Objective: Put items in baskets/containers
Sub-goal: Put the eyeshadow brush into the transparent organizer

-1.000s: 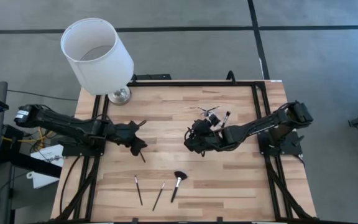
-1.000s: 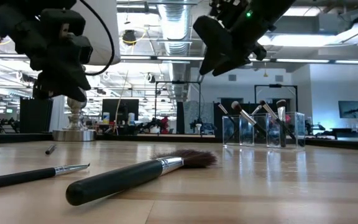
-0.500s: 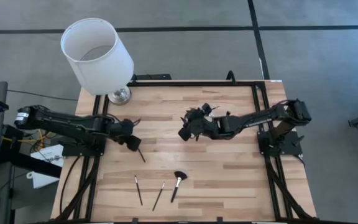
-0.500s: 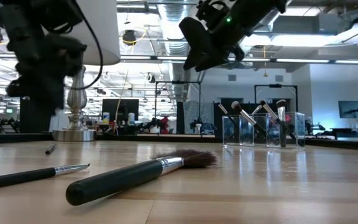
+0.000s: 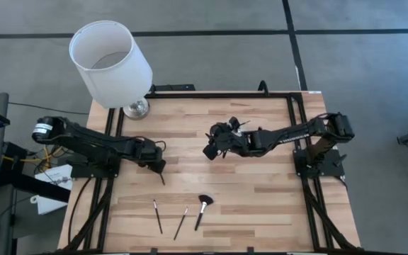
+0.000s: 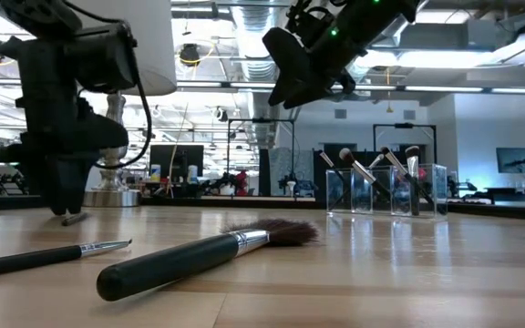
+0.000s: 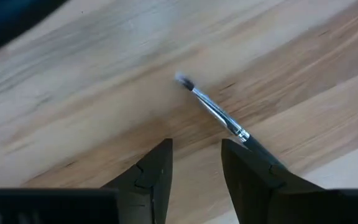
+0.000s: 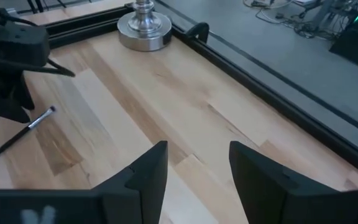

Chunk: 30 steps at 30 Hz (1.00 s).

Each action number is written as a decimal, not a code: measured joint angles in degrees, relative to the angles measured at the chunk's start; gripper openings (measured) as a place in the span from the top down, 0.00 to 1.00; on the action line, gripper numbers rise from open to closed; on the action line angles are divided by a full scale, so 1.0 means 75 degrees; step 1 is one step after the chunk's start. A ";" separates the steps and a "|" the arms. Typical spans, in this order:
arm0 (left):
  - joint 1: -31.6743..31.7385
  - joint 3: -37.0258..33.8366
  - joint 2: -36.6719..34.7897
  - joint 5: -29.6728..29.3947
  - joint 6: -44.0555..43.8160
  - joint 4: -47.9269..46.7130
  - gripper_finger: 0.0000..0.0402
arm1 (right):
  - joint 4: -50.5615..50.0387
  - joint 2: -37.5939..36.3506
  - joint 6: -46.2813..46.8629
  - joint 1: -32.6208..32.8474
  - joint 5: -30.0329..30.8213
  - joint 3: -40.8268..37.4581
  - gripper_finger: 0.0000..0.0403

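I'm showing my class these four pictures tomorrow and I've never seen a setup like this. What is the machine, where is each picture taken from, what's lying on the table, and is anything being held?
It is a robot with two dark arms at a wooden table. One picture looks straight down, one looks level across the tabletop, and two come from cameras on the wrists.

The left gripper is low over a makeup brush, open, holding nothing. The right gripper hangs in the air mid-table, also open and empty.

Three more brushes lie near the front edge, one with a fluffy head. A clear container at the back already holds several brushes. A white lamp stands at a corner.
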 joint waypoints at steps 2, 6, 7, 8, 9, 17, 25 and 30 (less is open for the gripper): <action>0.0000 0.0000 -0.0041 -0.0096 -0.0065 0.0114 0.67 | -0.0004 0.0000 0.0000 0.0047 0.0000 0.0000 0.60; 0.0000 0.0000 -0.0421 -0.0360 -0.0176 0.0159 0.67 | -0.0021 0.0000 0.0002 0.0177 -0.0006 -0.0050 0.61; 0.0000 0.0000 -0.0546 -0.0421 -0.0178 0.0168 0.67 | -0.0027 0.0000 0.0002 0.0213 -0.0008 -0.0068 0.62; 0.0000 0.0000 -0.0661 -0.0506 -0.0178 0.0186 0.67 | -0.0022 0.0000 0.0003 0.0248 -0.0006 -0.0098 0.62; 0.0000 0.0000 -0.0760 -0.0569 -0.0176 0.0207 0.67 | -0.0016 0.0000 0.0003 0.0282 -0.0006 -0.0136 0.62; 0.0000 0.0000 -0.0745 -0.1112 -0.0419 0.0364 0.67 | -0.0051 0.0000 0.0265 0.0354 0.0010 -0.0297 0.64; 0.0000 0.0000 -0.0032 -0.1156 -0.0455 0.0694 0.67 | -0.0058 0.0000 0.0268 0.0473 0.0017 -0.0297 0.66; -0.0012 -0.0003 0.0260 -0.1181 -0.0829 0.0791 0.67 | -0.0060 0.0000 0.0269 0.0615 0.0017 -0.0297 0.67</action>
